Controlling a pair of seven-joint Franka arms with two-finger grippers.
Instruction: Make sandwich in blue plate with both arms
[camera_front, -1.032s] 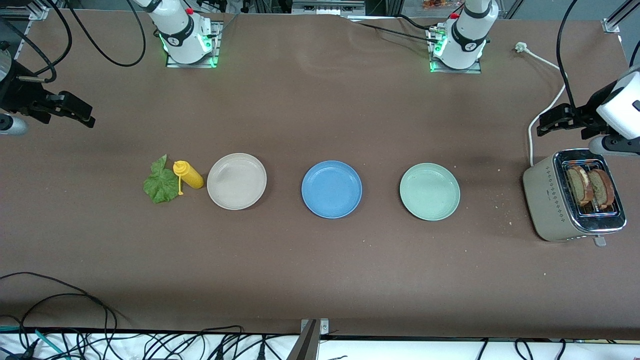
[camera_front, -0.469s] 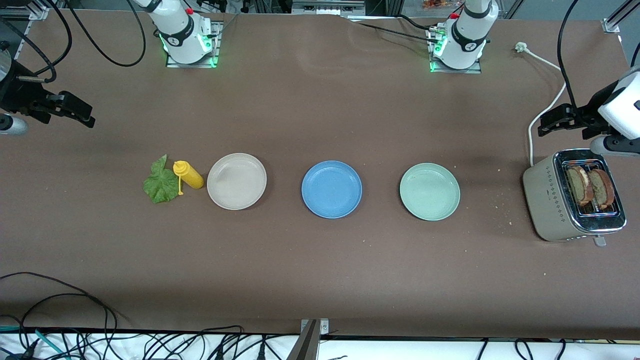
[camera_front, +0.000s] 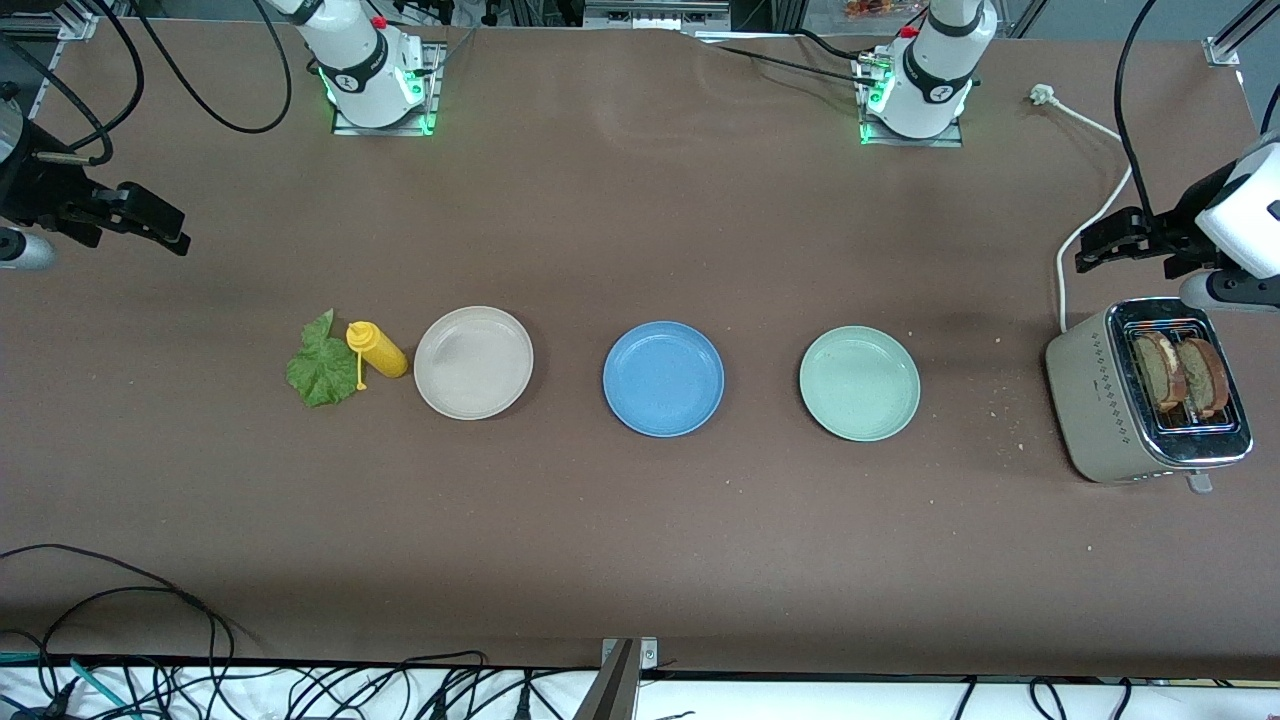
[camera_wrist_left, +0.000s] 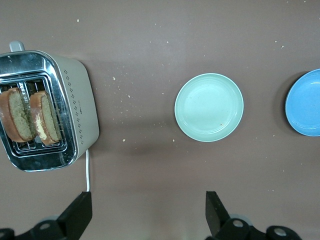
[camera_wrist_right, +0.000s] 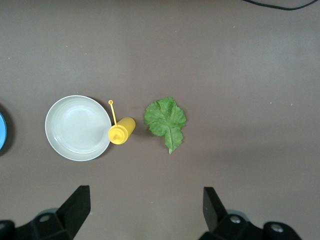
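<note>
The blue plate (camera_front: 663, 378) is lying flat and bare in the middle of the desk, round and so pointing no way at all, which means the sandwich is not yet begun. Both toast slices (camera_front: 1180, 375) are standing on edge in the toaster (camera_front: 1110, 400) at the left arm's end of the desk, their long axes running roughly from the robots' edge toward the camera's edge. The lettuce leaf (camera_front: 322, 365) is lying flat toward the right arm's end, beside the yellow bottle (camera_front: 378, 349), with its stem tip pointing toward the robots' edge. Between these, a beige plate (camera_front: 473, 362) and a green plate (camera_front: 859, 383) are flanking the blue one in a row. The left gripper (camera_front: 1110, 240) is hovering released beside the toaster, over the desk and the white cord; the right gripper (camera_front: 140, 220) is waiting released over the desk's right-arm end. Every step is left: bread, leaf, bread.
</note>
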